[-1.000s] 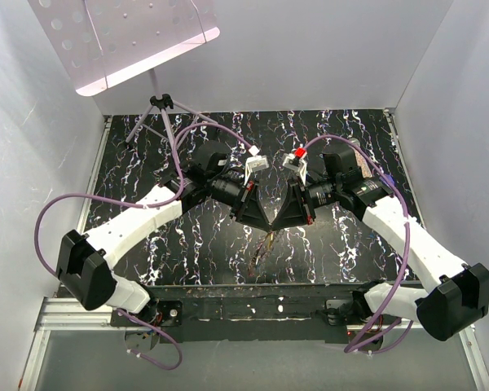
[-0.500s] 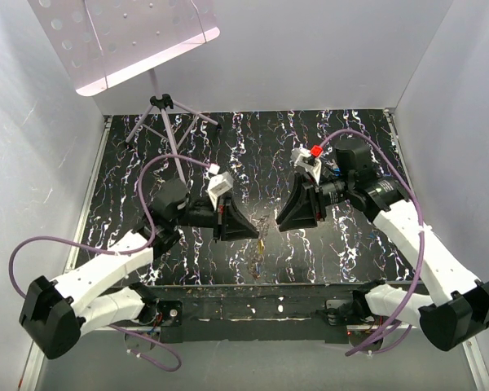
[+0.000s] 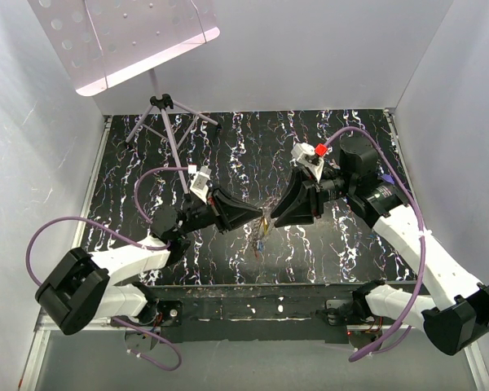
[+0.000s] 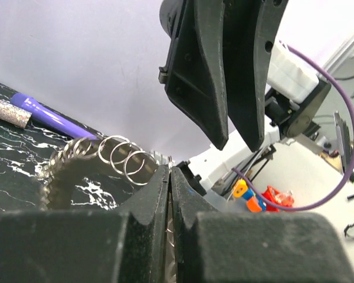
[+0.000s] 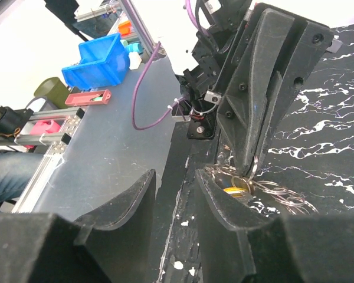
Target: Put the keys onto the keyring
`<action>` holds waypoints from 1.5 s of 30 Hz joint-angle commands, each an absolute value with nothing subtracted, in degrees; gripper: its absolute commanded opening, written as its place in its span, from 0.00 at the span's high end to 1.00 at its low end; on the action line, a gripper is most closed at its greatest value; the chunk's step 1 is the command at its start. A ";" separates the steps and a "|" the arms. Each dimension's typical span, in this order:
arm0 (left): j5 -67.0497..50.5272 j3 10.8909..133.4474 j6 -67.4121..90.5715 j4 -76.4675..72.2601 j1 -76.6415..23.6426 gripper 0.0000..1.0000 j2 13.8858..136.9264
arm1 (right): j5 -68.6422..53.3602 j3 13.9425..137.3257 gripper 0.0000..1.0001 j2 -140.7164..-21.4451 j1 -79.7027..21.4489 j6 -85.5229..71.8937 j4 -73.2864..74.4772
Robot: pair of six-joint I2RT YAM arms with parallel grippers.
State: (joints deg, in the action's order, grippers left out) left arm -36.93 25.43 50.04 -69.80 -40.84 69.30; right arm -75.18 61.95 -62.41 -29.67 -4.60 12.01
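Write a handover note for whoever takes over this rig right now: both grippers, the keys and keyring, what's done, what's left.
Left gripper: shut on the keyring, a bunch of linked rings, high over the table.
Right gripper: open, holding nothing, its tips facing the left gripper's close by.
Keys: one yellow-headed key sits among the rings below the pinch. Whether it is threaded cannot be told. No other keys are clearly visible.
Done: ring gripped.
Left: probably take a key with the right gripper, thread it on, then repeat for the rest.
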 commanded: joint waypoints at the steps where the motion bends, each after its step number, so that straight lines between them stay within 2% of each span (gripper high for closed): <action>1: -30.50 26.45 52.82 -88.33 -42.36 1.00 68.82 | -73.92 61.35 0.59 -62.49 -29.80 -8.17 5.55; 11: -29.53 26.54 53.96 -88.33 -42.63 1.00 67.94 | -69.53 61.26 0.60 -62.40 -28.92 -12.83 4.39; 18: -24.00 26.71 58.97 -87.63 -42.54 1.00 67.85 | -67.33 60.82 0.62 -63.02 -28.92 -15.29 6.24; 24: -23.73 27.86 61.00 -77.72 -42.02 1.00 64.96 | -67.24 62.22 0.61 -61.97 -27.60 -15.82 6.23; 27: -25.39 28.56 58.55 -64.39 -40.09 1.00 61.36 | -65.92 62.75 0.54 -61.35 -25.67 -14.25 9.39; 29: -27.59 32.32 52.42 -41.44 -38.15 1.00 58.03 | -64.34 62.67 0.49 -61.09 -24.53 -11.79 13.34; 31: -26.29 39.77 39.62 -14.56 -37.44 1.00 55.90 | -63.37 63.28 0.45 -60.65 -23.47 -8.11 18.34; 34: -22.50 51.21 23.95 11.80 -36.13 1.00 58.35 | -60.13 65.73 0.37 -59.86 -21.89 -0.20 28.17; 38: -21.88 61.51 15.13 25.37 -33.23 1.00 63.53 | -54.25 68.90 0.31 -58.89 -18.81 9.13 38.21; 45: -19.52 69.51 10.82 32.94 -27.95 1.00 72.41 | -47.99 72.76 0.28 -60.20 -13.72 15.28 51.83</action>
